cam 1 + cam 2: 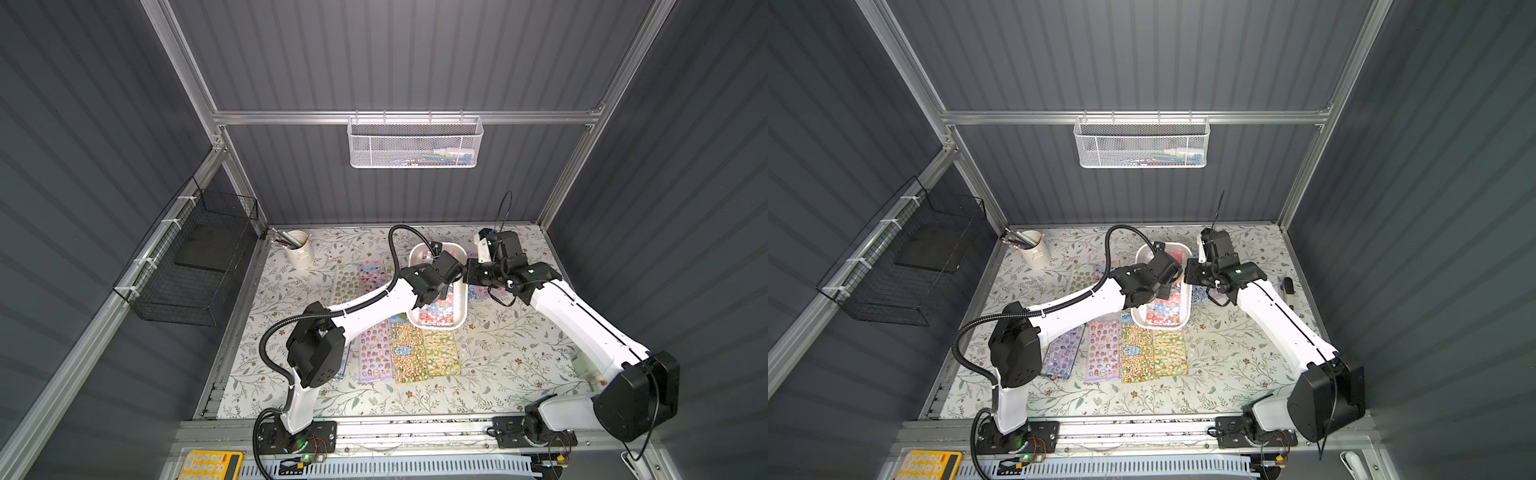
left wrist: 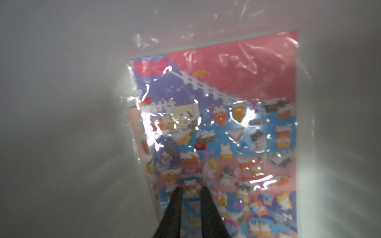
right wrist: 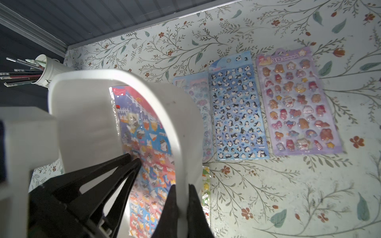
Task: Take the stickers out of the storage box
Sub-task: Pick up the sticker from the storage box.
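In both top views my left arm (image 1: 374,301) covers the middle of the box (image 1: 462,305), hiding what touches the sheets (image 1: 436,312) inside. The left wrist view is soft with glare, so I cannot tell whether the left tool (image 2: 190,191) pinches the top sheet (image 2: 226,144) or only rests on it, and that sheet runs out of frame. What lies in the mesh basket (image 1: 411,145) is too small to make out, and the calculator (image 1: 210,465) is cut by the frame.
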Tool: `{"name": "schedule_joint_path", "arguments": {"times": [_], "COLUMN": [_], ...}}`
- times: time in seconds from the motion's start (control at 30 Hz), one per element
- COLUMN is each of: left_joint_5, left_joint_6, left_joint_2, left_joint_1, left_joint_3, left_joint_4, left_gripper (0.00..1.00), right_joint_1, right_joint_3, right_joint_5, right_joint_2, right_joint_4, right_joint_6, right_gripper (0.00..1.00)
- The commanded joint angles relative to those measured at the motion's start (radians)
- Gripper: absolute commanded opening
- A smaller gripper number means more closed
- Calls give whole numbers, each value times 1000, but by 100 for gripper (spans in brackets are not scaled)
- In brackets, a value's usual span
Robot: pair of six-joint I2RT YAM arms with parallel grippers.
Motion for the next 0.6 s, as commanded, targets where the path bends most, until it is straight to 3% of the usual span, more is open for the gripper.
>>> {"name": "schedule_joint_path", "arguments": {"times": [0.0, 0.2, 0.57], "left_joint_5": [-21, -19, 74], "left_joint_6": [0, 13, 21], "left_joint_2": [28, 37, 35], "left_joint_1": [-3, -12, -12], "left_joint_3": [37, 50, 41], "left_joint_4": [-20, -5, 54], "left_gripper": [36, 56, 57], "right_joint_1": [-4, -9, -21], "right_joint_3": [-6, -17, -45], "right_joint_5": [-44, -58, -119], "right_joint_2": [-49, -70, -96], "right_joint_4": [50, 56, 90], "right_joint_6": [18, 20, 40], "right_gripper": [0, 0, 0]}}
